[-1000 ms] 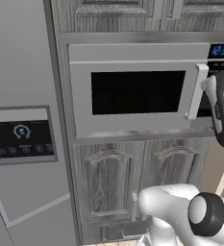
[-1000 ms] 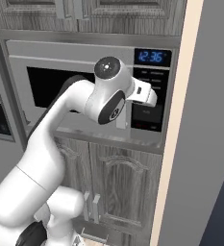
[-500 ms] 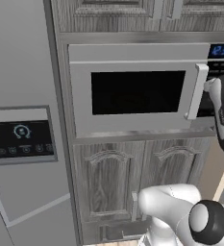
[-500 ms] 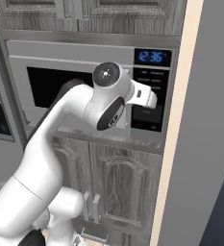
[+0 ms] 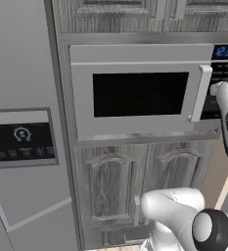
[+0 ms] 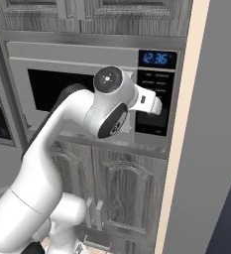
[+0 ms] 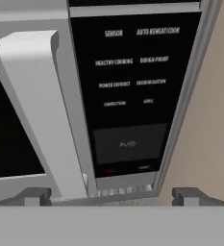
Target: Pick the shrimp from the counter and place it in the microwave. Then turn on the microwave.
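While the microwave (image 5: 140, 93) door is sitting closed, the gripper (image 7: 112, 194) is hovering spread wide and empty, with the keypad (image 7: 130, 96) straight ahead and the handle (image 7: 46, 110) beside it; pressing start squarely needs one fingertip leading

One built-in silver-grey microwave (image 5: 140, 93) sits at the centre of the left base view, with one black window (image 5: 140, 93), one pale vertical bar handle (image 5: 200, 93) and one black keypad (image 7: 130, 86). One blue digital display (image 6: 157, 59) shows at upper right in the right base view. Below are two grey wood-grain cabinet doors (image 5: 110, 191). One grey panel with a black dial screen (image 5: 21, 140) sits at left.
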